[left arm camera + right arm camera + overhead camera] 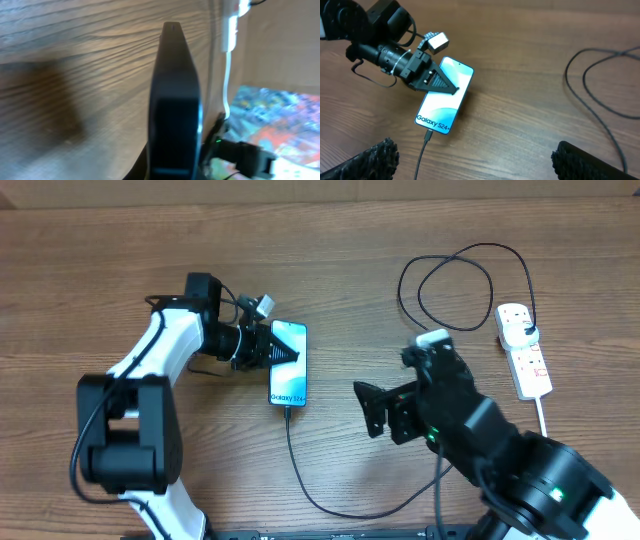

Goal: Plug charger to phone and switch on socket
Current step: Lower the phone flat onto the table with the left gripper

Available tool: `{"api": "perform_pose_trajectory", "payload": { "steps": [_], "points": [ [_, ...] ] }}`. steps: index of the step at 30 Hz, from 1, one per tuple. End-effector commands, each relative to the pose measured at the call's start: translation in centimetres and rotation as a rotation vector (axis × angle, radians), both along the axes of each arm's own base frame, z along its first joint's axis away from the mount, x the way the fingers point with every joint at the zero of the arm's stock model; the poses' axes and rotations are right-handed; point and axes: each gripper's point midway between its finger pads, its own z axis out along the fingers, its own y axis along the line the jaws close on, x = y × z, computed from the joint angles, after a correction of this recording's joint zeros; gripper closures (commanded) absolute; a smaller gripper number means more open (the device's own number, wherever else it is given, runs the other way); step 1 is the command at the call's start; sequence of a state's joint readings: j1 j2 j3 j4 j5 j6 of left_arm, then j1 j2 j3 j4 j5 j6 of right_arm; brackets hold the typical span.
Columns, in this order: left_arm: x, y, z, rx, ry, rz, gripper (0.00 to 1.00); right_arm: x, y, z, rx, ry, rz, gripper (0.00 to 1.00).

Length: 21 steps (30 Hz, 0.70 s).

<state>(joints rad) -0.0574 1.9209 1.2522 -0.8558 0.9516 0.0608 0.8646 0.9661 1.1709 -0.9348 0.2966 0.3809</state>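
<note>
From above, the phone (290, 385) is held up above the wooden table (330, 240), a bit left of the middle, with its screen up. The left gripper (295, 357) reaches in from the left, and its black tip holds the far half of the phone. The charger (289, 430) is a thin black wire. Its tip touches the near end of the phone. I cannot tell if it is pushed all the way in. The wire curves near and to the right, goes under the right arm, then loops on the far right. The white socket (530, 365) lies at the far right with a black plug in it. I cannot tell how its switches are set. The right gripper (362, 410) is between the phone and the socket, spread wide and holding nothing.

In the left wrist view, the fingers (172, 100) look like one dark, blurry wedge, pressed together. The socket (231, 25) shows small at the top.

In the right wrist view, the phone (442, 107) reads "Galaxy S24+". The left gripper (451, 89) holds it. The charger (422, 150) meets its near end. The right fingers (377, 157) sit far apart in the bottom corners.
</note>
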Motion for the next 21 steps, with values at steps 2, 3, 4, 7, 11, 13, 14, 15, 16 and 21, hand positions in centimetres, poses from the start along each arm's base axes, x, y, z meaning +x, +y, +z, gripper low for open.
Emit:
{"api": "perform_pose_trajectory", "payload": {
  "steps": [2, 3, 4, 7, 11, 13, 14, 15, 16, 21],
  "points": [
    [0.0, 0.5, -3.1, 0.058, -0.032, -0.074, 0.96, 0.8, 1.1, -1.0, 0.018, 0.053, -0.032, 0.00],
    [-0.1, 0.7, -3.8, 0.077, -0.021, -0.077, 0.96, 0.9, 1.3, -1.2, 0.014, 0.060, -0.034, 0.00],
    [-0.1, 0.9, -4.5, 0.094, -0.014, -0.079, 0.96, 1.1, 1.5, -1.4, 0.012, 0.061, -0.034, 0.00],
    [-0.1, 1.0, -6.1, 0.117, 0.007, -0.084, 0.96, 1.7, 2.1, -1.3, 0.023, 0.051, -0.034, 0.00],
    [-0.4, 1.0, -7.6, 0.117, 0.038, -0.088, 0.96, 2.3, 2.9, -0.3, 0.066, 0.016, -0.033, 0.00],
    [-0.4, 1.0, -8.0, 0.118, 0.047, -0.089, 0.96, 2.4, 3.0, -0.2, 0.072, 0.011, -0.032, 0.00],
    [-0.5, 1.0, -8.1, 0.121, 0.050, -0.089, 0.96, 2.4, 2.9, -0.2, 0.070, 0.012, -0.033, 0.00],
    [-0.4, 1.1, -8.2, 0.124, 0.049, -0.090, 0.96, 2.3, 2.9, -0.4, 0.065, 0.017, -0.033, 0.00],
    [-0.4, 1.1, -8.2, 0.126, 0.048, -0.090, 0.96, 2.3, 2.8, -0.5, 0.061, 0.020, -0.033, 0.00],
    [-0.5, 1.8, -8.9, 0.182, 0.050, -0.092, 0.83, 1.8, 2.3, -1.4, 0.022, 0.053, -0.034, 0.00]
  ]
}}
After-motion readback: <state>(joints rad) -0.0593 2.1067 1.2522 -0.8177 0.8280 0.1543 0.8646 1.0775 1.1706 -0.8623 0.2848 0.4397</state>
